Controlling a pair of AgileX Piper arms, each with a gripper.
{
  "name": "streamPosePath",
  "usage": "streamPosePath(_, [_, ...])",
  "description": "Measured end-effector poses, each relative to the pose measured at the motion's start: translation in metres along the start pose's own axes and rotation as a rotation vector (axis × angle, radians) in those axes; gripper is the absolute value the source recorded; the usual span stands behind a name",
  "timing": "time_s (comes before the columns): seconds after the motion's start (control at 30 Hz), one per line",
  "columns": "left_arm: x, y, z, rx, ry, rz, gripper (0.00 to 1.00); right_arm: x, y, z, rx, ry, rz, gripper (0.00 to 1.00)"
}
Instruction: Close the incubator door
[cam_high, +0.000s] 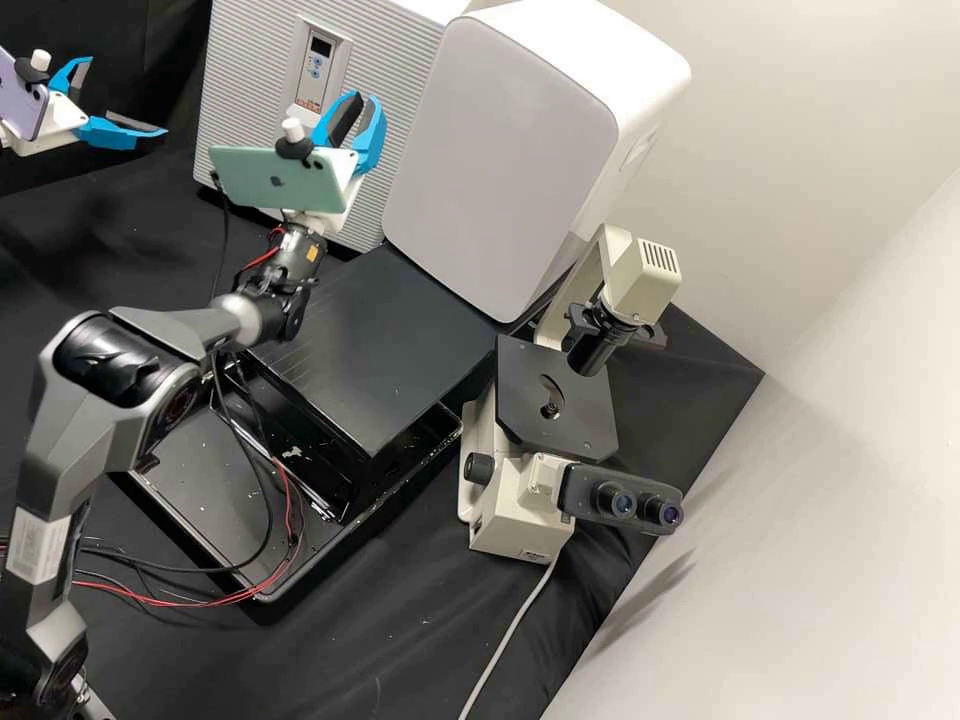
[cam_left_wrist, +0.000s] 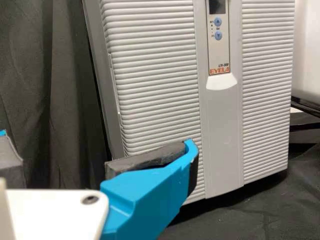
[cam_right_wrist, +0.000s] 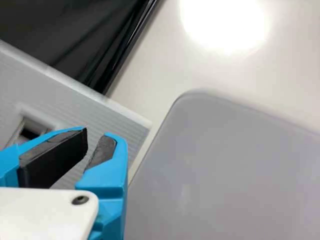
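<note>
My left gripper (cam_high: 128, 95) stands wide open at the upper left, apart from the incubator (cam_high: 250, 60). In the left wrist view the left gripper (cam_left_wrist: 97, 142) has nothing between its fingers, and the incubator's ribbed door (cam_left_wrist: 155, 75) stands upright beyond. The door looks nearly flush with the body; I cannot tell whether it is fully closed. My right gripper (cam_high: 364, 98) hangs before the door's right part, beside the control panel (cam_high: 318, 65). In the right wrist view the right gripper (cam_right_wrist: 96, 135) is narrowly open and empty, with the ribbed door (cam_right_wrist: 65, 102) behind it.
A white rounded device (cam_high: 500, 150) stands right of the incubator, close to the right gripper. Before it lies a black platform (cam_high: 390, 340) over a black tray (cam_high: 200, 530). A microscope (cam_high: 560, 400) is farther right. Cables (cam_high: 270, 500) loop beneath the right arm.
</note>
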Motion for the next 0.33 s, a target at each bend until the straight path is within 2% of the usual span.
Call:
streamPosePath(0.07, [0.0, 0.0, 0.0, 0.0, 0.0, 0.0, 1.0, -0.012, 0.006, -0.002, 0.006, 0.02, 0.033, 1.0])
streamPosePath(0.2, [0.0, 0.0, 0.0, 0.0, 0.0, 0.0, 1.0, -0.038, 0.018, 0.001, 0.085, 0.003, 0.042, 1.0])
streamPosePath(0.33, [0.0, 0.0, 0.0, 0.0, 0.0, 0.0, 1.0, -0.06, 0.025, 0.006, 0.139, -0.04, 0.023, 1.0])
